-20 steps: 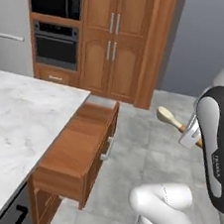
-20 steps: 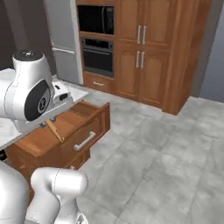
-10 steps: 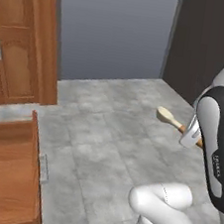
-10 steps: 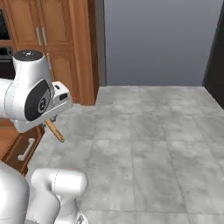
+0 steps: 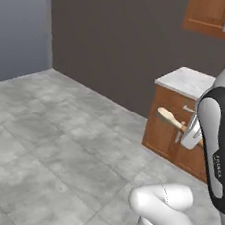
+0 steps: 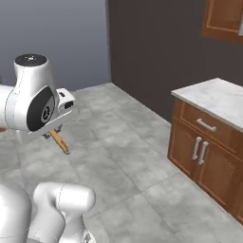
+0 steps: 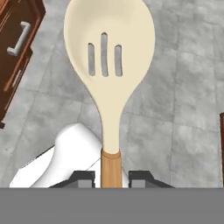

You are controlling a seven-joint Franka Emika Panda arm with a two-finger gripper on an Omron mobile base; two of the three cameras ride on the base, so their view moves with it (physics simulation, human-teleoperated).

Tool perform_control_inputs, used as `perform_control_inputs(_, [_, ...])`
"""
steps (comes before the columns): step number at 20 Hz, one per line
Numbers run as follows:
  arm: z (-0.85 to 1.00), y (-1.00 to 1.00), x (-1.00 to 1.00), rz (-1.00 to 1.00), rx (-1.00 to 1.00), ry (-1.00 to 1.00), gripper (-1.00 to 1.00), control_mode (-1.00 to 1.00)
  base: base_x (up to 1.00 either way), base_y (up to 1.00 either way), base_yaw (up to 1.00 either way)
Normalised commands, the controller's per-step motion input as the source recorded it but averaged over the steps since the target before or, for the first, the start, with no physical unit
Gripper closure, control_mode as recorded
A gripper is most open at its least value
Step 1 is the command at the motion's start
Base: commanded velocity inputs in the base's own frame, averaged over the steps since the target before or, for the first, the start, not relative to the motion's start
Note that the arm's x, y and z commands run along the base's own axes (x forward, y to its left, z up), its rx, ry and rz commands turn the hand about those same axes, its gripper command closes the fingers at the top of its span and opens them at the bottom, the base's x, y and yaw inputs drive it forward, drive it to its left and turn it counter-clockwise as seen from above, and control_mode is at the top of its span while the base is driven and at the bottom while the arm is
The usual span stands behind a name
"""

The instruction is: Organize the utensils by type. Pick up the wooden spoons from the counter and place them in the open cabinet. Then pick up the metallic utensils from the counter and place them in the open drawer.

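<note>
While your gripper (image 7: 111,175) is clamped on the brown handle of a wooden spoon (image 7: 109,57), you're in the carry leg of the first step, spoon to cabinet, not yet placed. Hand view: two dark fingertips (image 7: 83,178) sit either side of the handle with the handle between them, touching as far as I can tell; the pale slotted bowl points away from the hand, three slits in it, grey tiled floor (image 7: 183,96) beneath. Left base view: spoon bowl (image 5: 167,116) sticks out from behind the arm, held up in the air well above the floor. Right base view: the handle end (image 6: 60,142) pokes down and out below the wrist. Around the arm, a low brown base cabinet (image 6: 204,152) with bar pulls and a white marble counter (image 6: 220,97) on top stands near the dark wall (image 6: 152,42); part of a reddish-brown wall cabinet (image 5: 220,18) hangs high at the top right of the left base view, also at the top right corner in the right base view. Can't tell from here whether that one is open or whether it's the target. My read: the base needs to get squared up to the open cabinet, then you lift the spoon to shelf height, reach in, and only then release. Keep the grip closed meanwhile; the long bowl leads, so watch it near cabinet faces and door edges.
</note>
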Motion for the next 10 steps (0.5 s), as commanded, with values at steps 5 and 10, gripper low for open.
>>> perform_control_inputs(5, [0.00,0.00,0.00,0.00,0.00,0.00,1.00,1.00,0.00,-0.06,-0.86])
perform_control_inputs(10, [0.00,0.00,0.00,0.00,0.00,0.00,1.00,1.00,0.00,-0.09,-0.86])
